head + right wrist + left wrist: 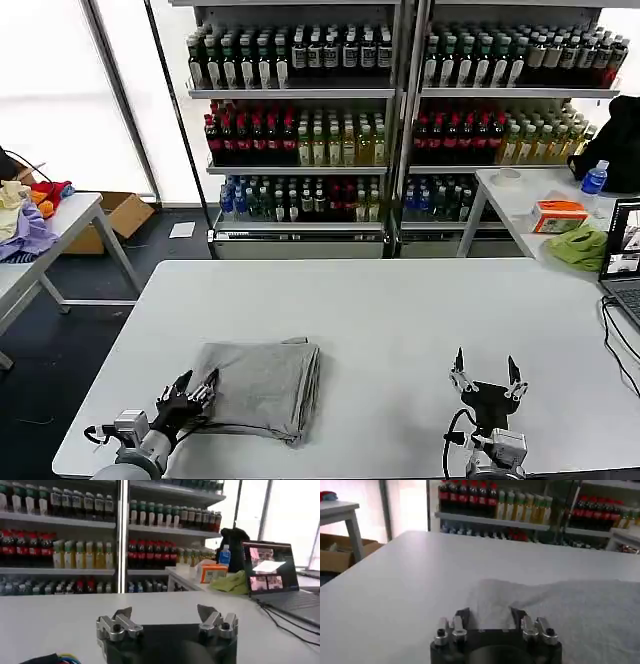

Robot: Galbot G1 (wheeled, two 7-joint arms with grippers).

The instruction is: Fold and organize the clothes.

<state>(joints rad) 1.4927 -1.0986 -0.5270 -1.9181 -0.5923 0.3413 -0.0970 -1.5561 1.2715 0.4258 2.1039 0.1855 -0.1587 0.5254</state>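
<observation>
The folded grey shirt (258, 388) lies on the worktop (400, 300) toward my left side, near the front edge. It forms a rough rectangle, with its long axis running from the front edge away from me and stacked fold edges along the side facing the centre of the worktop.

My left hand (190, 397) is at the shirt's near left corner. Its fingers are closed and hold the shirt's edge. In the left wrist view the left hand (490, 617) has the cloth (560, 610) lying directly ahead of the fingertips and extending off to one side, with both fingertips at the fabric's edge. They pinch the fabric.

My right hand (486, 377) stands upright over bare worktop, well apart from the shirt on my right side. Its fingers are wide open and it is empty. The right wrist view shows the right hand (165, 614) with open space between the fingers.

Judgement: the left arm is clearly the nearer one. Any further tidying or sliding of the shirt would start from that near left corner, moving sideways toward my left.
</observation>
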